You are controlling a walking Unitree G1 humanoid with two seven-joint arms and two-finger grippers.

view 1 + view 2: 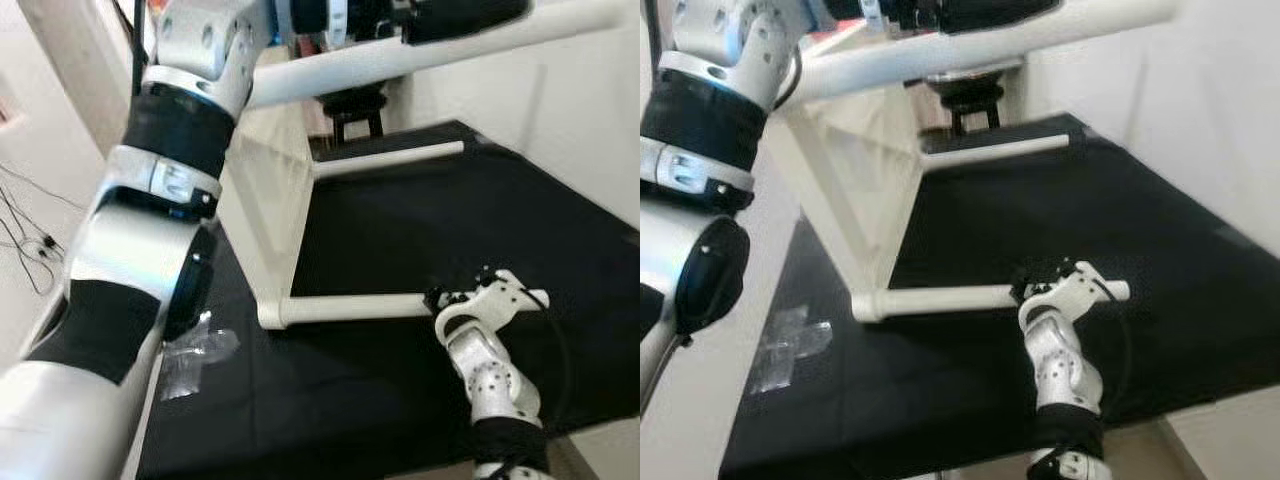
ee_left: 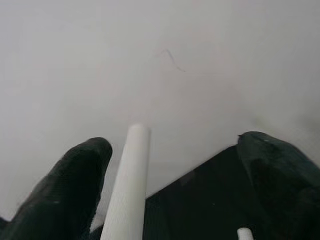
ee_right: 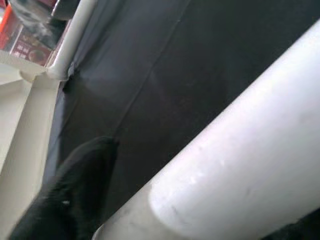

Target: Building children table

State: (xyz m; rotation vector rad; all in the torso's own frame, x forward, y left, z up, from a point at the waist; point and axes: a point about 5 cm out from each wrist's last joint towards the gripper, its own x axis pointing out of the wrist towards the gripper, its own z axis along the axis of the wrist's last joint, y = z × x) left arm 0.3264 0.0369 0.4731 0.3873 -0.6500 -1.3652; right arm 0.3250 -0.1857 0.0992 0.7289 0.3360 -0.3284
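So the children's table (image 1: 265, 190) lies tipped on its side on the black cloth (image 1: 480, 230), its white top standing on edge with three legs I can see already fixed and pointing away from it. My left pincer (image 2: 175, 200) is raised at the uppermost leg (image 1: 440, 50), high above the cloth; its fingers (image 2: 65, 185) stand apart on either side of that leg without pressing on it. My right pincer (image 1: 440, 300) sits low on the cloth at the free end of the lowest leg (image 1: 350, 308), and the leg fills the space between its fingers, though I cannot tell whether they are clamped on it. I judge the build well along, with seating or tightening the legs and righting the table left. Just beside the tabletop's lower edge is a cross of clear tape stuck to the cloth.
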